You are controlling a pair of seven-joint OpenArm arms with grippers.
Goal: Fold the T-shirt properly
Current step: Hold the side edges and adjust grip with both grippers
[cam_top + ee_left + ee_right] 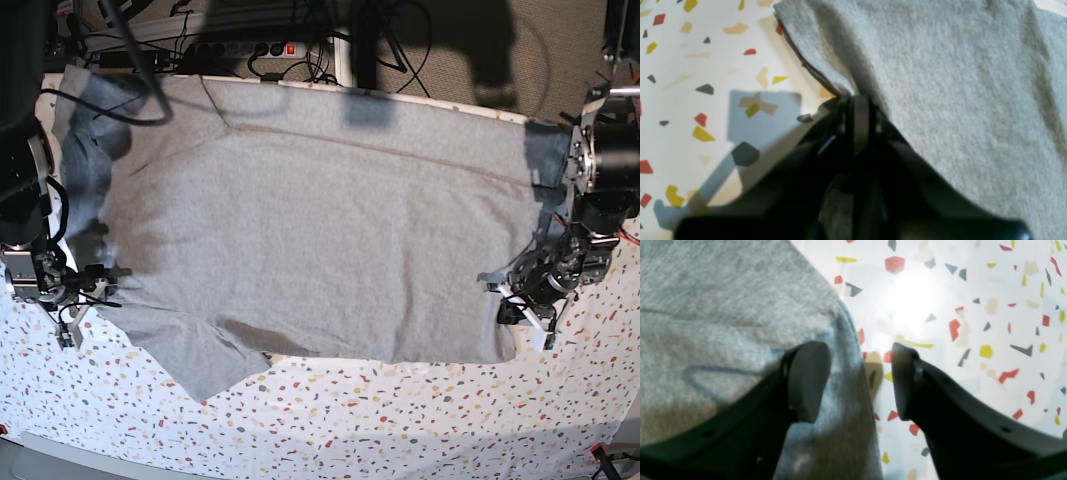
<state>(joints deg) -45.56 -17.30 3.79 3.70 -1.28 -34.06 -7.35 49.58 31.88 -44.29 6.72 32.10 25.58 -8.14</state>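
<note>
The heather-grey T-shirt [320, 230] lies spread out, plain side up, over most of the table. My left gripper [517, 303] is at the shirt's lower right corner in the base view. In the left wrist view this gripper [857, 100] is shut on the shirt's edge [957, 83]. My right gripper [85, 300] is at the shirt's left edge in the base view. In the right wrist view it [857, 380] is open. One finger [808, 380] is over the cloth [723, 306] and the other is over bare table, so the shirt's edge runs between them.
The table [400, 420] is white with coloured terrazzo specks, bare along the front. It also shows in the left wrist view [690, 83] and the right wrist view [973, 306]. A power strip and cables [250, 48] lie behind the back edge.
</note>
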